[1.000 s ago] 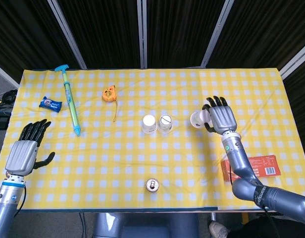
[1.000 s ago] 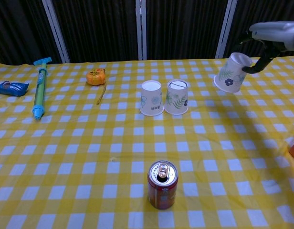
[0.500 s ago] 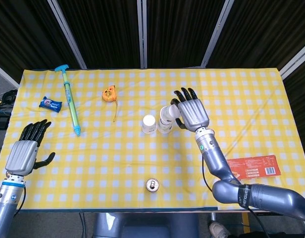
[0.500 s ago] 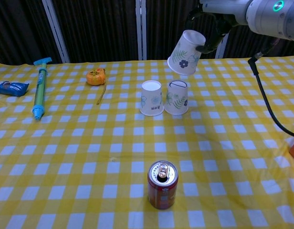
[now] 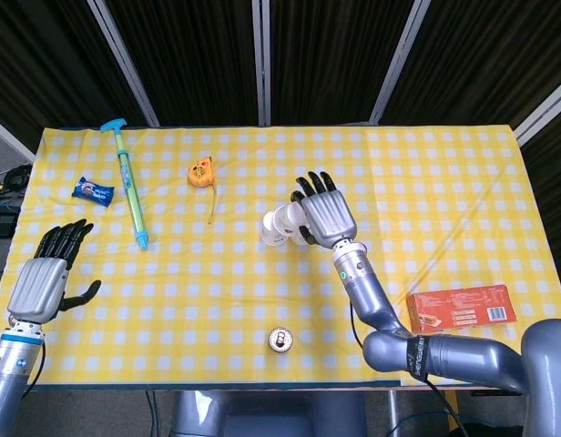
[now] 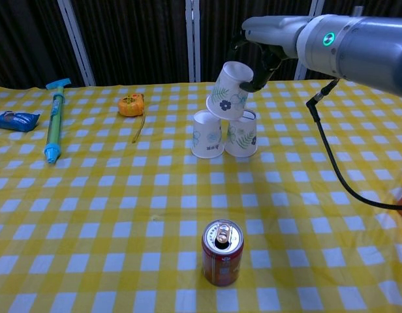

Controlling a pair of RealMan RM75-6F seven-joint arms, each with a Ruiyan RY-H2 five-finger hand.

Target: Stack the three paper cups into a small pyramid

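Two upside-down paper cups stand side by side mid-table, the left cup [image 6: 207, 134] and the right cup [image 6: 243, 136], touching each other. My right hand [image 5: 324, 216] [image 6: 260, 57] holds a third, flower-printed cup [image 6: 228, 90] [image 5: 285, 221] tilted just above them, its rim low over the pair. Whether it touches them I cannot tell. In the head view this cup and the hand hide most of the pair. My left hand [image 5: 45, 278] hovers at the table's near left edge, fingers spread, holding nothing.
A red drink can [image 6: 221, 253] stands near the front edge. A blue-green syringe [image 6: 53, 120], a blue snack packet [image 6: 15, 120] and an orange tape measure [image 6: 131, 105] lie at the back left. A red box [image 5: 461, 308] lies front right.
My right hand has carried the flower cup leftward, from right of the pair to just over them. The left hand has stayed put.
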